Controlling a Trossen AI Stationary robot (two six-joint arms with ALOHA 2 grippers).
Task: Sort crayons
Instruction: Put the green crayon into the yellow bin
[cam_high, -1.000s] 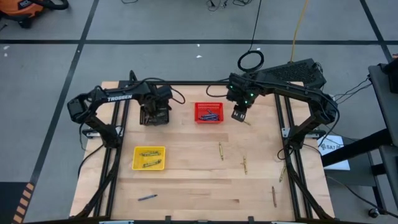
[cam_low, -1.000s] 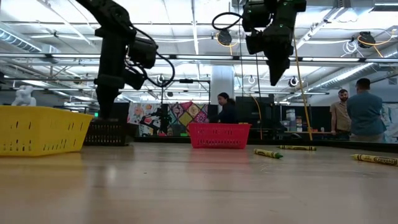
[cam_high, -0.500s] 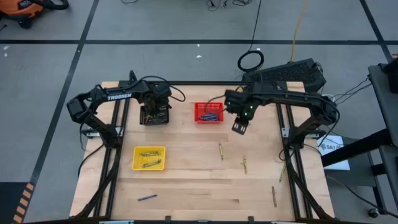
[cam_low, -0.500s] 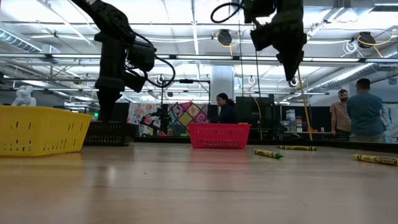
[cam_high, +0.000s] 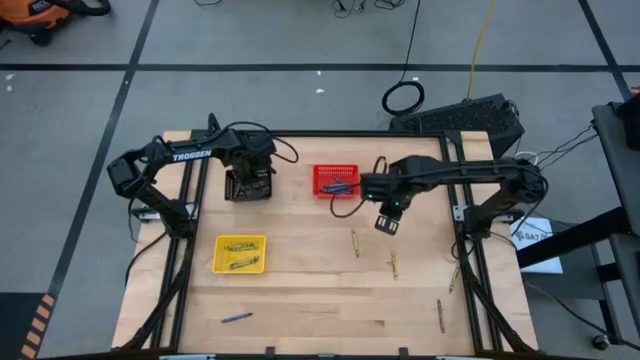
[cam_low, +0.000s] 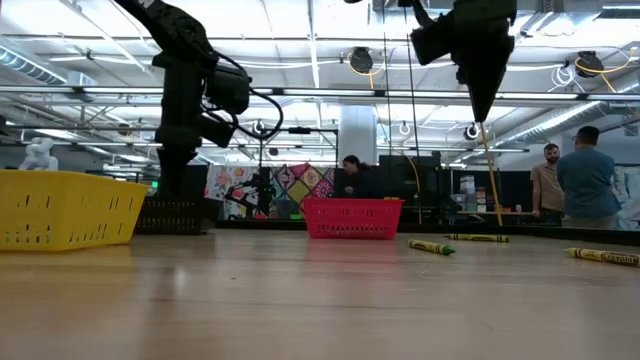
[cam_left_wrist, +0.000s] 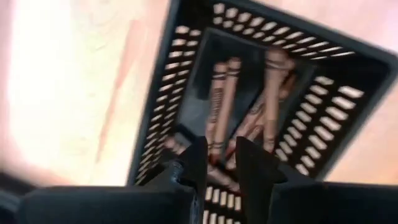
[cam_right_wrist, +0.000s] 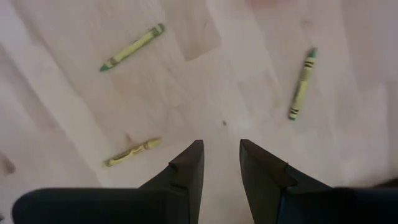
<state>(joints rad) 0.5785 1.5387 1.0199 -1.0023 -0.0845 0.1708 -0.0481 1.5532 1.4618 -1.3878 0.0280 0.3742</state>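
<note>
My left gripper (cam_left_wrist: 219, 163) empty, fingers apart over black basket (cam_left_wrist: 348, 93)'s brown crayons (cam_left_wrist: 249, 109); right gripper (cam_right_wrist: 219, 163) apart above yellow-green crayons (cam_right_wrist: 132, 47).

Right tool (cam_high: 386, 221) over bare table (cam_high: 300, 290); red basket (cam_high: 336, 181) beside; yellow-green crayons (cam_high: 354, 243) scattered.

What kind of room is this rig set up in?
Probably a large open lab or workshop: a grey floor with taped lines, exposed ceiling beams and hanging lights, and people standing behind the wooden table.
</note>
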